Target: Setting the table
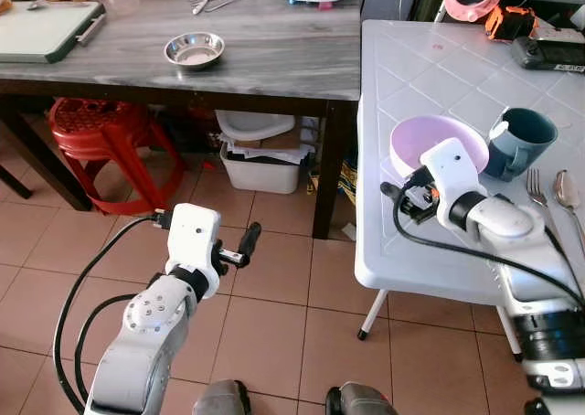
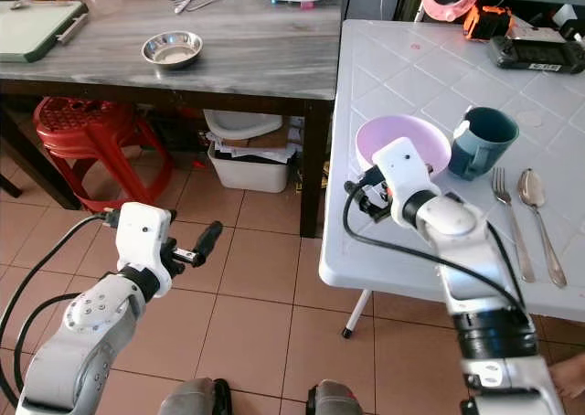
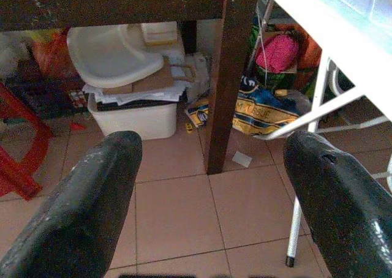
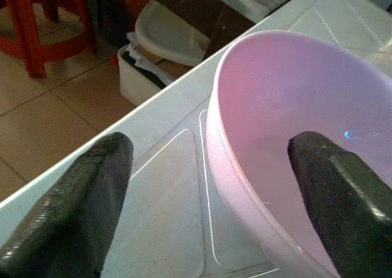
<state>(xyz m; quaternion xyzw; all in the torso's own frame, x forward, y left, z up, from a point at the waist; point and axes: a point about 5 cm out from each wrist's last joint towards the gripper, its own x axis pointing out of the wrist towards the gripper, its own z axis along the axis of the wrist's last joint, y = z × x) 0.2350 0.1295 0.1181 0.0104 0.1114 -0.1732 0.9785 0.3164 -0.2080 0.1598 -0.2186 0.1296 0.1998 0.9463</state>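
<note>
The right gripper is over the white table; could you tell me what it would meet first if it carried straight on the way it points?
Most likely the pink bowl. The right gripper is open, with the bowl's near rim between its fingers, one finger outside and one over the bowl's inside.

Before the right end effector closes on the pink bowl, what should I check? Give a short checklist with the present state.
1. Right end effector open: ok, fingers spread wide.
2. Fingers straddle the rim of the pink bowl, one inside, one outside: ok.
3. Bowl empty: ok, nothing seen inside.
4. Mug apart from the bowl: cannot tell, they look touching or very near.
5. Fork and spoon away from the arm: ok, they lie beyond the mug side.
6. Left end effector out of the way: ok, open over the floor.
</note>
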